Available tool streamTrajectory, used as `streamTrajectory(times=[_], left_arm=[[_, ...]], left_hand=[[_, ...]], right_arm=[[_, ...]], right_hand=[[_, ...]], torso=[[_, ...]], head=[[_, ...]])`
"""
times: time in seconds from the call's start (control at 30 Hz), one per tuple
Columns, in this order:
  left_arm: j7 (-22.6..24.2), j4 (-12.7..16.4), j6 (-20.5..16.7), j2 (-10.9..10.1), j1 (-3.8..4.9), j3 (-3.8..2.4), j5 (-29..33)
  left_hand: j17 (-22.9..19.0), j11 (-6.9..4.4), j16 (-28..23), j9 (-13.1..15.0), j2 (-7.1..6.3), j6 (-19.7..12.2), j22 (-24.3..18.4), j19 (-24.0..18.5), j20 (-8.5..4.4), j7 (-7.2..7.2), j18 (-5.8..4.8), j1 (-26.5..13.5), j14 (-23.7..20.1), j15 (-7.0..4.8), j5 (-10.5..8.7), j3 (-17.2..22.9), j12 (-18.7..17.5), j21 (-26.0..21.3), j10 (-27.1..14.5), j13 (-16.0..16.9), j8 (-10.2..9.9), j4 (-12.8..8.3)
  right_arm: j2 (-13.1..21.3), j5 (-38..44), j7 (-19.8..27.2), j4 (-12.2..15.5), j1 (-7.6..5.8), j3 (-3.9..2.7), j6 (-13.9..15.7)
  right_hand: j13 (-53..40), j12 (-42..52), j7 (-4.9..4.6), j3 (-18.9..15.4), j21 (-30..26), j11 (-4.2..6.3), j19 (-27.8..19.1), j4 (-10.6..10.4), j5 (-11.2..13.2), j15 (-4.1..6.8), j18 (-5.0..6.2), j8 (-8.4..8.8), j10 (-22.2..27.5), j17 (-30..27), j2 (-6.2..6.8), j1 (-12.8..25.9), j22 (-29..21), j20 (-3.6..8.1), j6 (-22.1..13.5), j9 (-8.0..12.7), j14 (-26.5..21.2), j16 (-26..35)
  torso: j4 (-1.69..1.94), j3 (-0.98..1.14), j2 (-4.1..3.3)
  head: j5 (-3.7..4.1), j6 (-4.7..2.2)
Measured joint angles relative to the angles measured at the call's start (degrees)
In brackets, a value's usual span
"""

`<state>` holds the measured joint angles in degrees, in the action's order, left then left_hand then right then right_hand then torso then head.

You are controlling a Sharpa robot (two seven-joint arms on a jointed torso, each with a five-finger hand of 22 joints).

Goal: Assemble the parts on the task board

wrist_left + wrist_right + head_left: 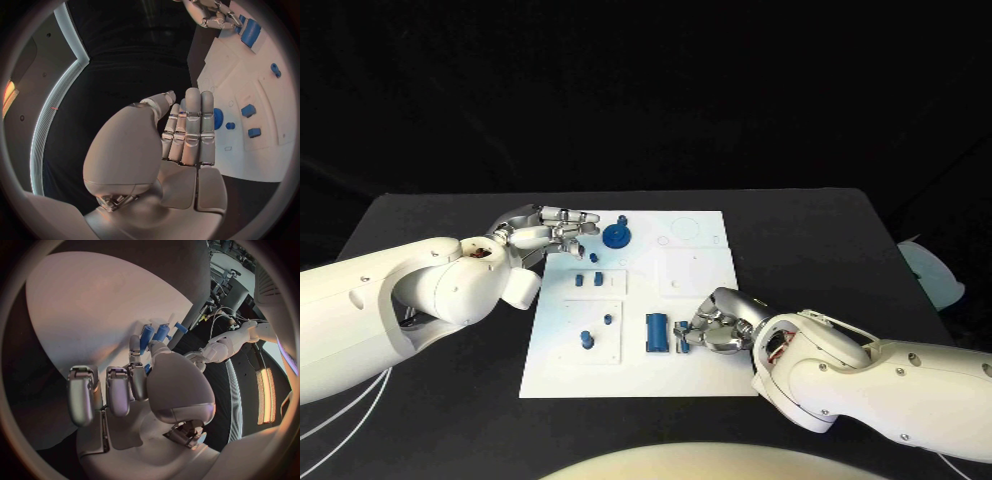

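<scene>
on the white rectangular task board point(697, 372), left robot hand point(554, 232) at eleven o'clock rests empty, fingers straight together; right robot hand point(708, 325) at five o'clock: grip unclear, beside blue cylinder part point(656, 331).

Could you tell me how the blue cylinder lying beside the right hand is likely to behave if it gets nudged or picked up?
The blue cylinder lies on its side on the task board, so a sideways nudge would probably roll it. It looks rigid, likely moulded plastic, and small, so probably light. Its smooth round surface could slip between the right hand's metal fingers unless pinched squarely.
</scene>
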<state>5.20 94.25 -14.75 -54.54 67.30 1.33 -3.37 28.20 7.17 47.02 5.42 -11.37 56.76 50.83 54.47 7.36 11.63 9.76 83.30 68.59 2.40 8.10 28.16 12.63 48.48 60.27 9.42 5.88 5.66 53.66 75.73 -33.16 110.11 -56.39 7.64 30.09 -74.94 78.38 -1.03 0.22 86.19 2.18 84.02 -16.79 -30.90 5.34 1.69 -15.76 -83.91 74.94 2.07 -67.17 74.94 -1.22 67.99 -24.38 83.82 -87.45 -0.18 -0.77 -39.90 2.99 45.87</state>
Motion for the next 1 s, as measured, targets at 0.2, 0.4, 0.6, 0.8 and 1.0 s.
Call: streamTrajectory(times=[0.2, 0.4, 0.6, 0.8, 1.0], left_arm=[[-0.11, -0.01, 0.11, 0.0, 0.0, 0.0, -0.03], [-0.19, -0.01, 0.18, 0.01, 0.0, 0.0, -0.1], [-0.26, -0.01, 0.23, -0.01, 0.0, 0.0, -0.16], [-0.3, 0.0, 0.27, -0.02, 0.0, 0.01, -0.2], [-0.31, -0.1, 0.29, -0.03, 0.0, 0.01, -0.24]], left_hand=[[0.0, 0.0, 0.0, 0.0, 0.0, 0.0, 0.0, 0.0, 0.0, 0.0, 0.0, 0.0, 0.0, 0.0, 0.0, 0.0, 0.0, 0.0, 0.0, 0.0, 0.0, 0.0], [-0.05, 0.0, 0.0, 0.0, 0.23, 0.0, 0.0, 0.0, 0.0, -0.01, 0.0, -0.23, 0.0, 0.0, 0.0, 0.0, 0.24, 0.0, 0.0, 0.0, 0.0, 0.0], [-0.05, 0.0, 0.0, 0.0, 0.23, 0.0, 0.0, 0.0, 0.0, -0.01, 0.0, -0.23, 0.0, 0.0, 0.0, 0.0, 0.24, 0.0, 0.0, 0.0, 0.0, 0.0], [-0.05, 0.0, 0.0, 0.0, 0.23, -0.08, 0.01, 0.0, 0.0, -0.08, 0.0, -0.23, 0.0, 0.0, 0.0, 0.0, 0.24, 0.0, 0.0, 0.0, 0.0, 0.0], [-0.04, 0.0, 0.0, 0.01, 0.23, -0.08, 0.01, 0.0, 0.0, -0.09, 0.0, -0.23, 0.0, 0.0, 0.0, 0.0, 0.24, 0.0, 0.0, 0.0, 0.0, 0.0]], right_arm=[[-0.12, 0.13, -0.01, -0.06, -0.01, -0.02, 0.04], [-0.21, 0.36, -0.01, -0.09, -0.04, -0.04, 0.02], [-0.13, 0.53, 0.01, -0.01, -0.06, -0.05, -0.02], [0.39, 0.87, 0.18, 0.3, -0.06, -0.05, -0.06], [0.92, 1.99, 0.49, 0.32, -0.12, -0.06, -0.58]], right_hand=[[0.01, 0.08, 0.01, -1.01, 0.0, 0.0, 0.0, 0.09, 2.22, 0.0, 0.0, -0.19, 0.0, 0.0, -0.09, 0.66, 0.0, 0.0, 0.02, -0.02, 0.0, 0.0], [0.01, 0.08, 0.01, -1.49, 0.0, 0.0, 0.0, 0.09, 3.0, 0.0, 0.0, -0.19, 0.0, -0.01, -0.09, 0.66, -0.01, 0.0, 0.02, -0.04, 0.0, 0.0], [0.01, 0.08, 0.02, -1.64, 0.0, 0.0, 0.0, 0.25, 3.67, 0.17, 0.0, -0.19, 0.0, -0.01, -0.09, 0.66, -0.01, 0.0, 0.02, -0.03, 0.17, 0.0], [0.0, 0.08, -0.12, -1.89, 0.0, 0.22, 0.0, 1.52, 5.0, 0.21, 0.0, -0.42, -0.21, -0.02, 0.71, -3.61, -0.01, -0.01, -0.15, -0.11, 0.21, 0.0], [-0.24, 0.17, -0.19, -1.75, 0.0, 0.21, 0.0, 4.42, 15.88, 0.21, 0.0, -0.85, -0.2, -0.02, 2.14, -9.59, -0.02, -0.01, -0.22, -0.19, 0.21, 0.01]], torso=[[-0.01, 0.01, 0.01], [-0.01, 0.02, 0.01], [-0.01, 0.02, 0.0], [-0.03, 0.02, 0.01], [-0.07, 0.03, 0.03]], head=[[-0.03, -0.08], [-0.09, -0.11], [-0.05, -0.02], [-0.01, -0.08], [0.03, -0.26]])
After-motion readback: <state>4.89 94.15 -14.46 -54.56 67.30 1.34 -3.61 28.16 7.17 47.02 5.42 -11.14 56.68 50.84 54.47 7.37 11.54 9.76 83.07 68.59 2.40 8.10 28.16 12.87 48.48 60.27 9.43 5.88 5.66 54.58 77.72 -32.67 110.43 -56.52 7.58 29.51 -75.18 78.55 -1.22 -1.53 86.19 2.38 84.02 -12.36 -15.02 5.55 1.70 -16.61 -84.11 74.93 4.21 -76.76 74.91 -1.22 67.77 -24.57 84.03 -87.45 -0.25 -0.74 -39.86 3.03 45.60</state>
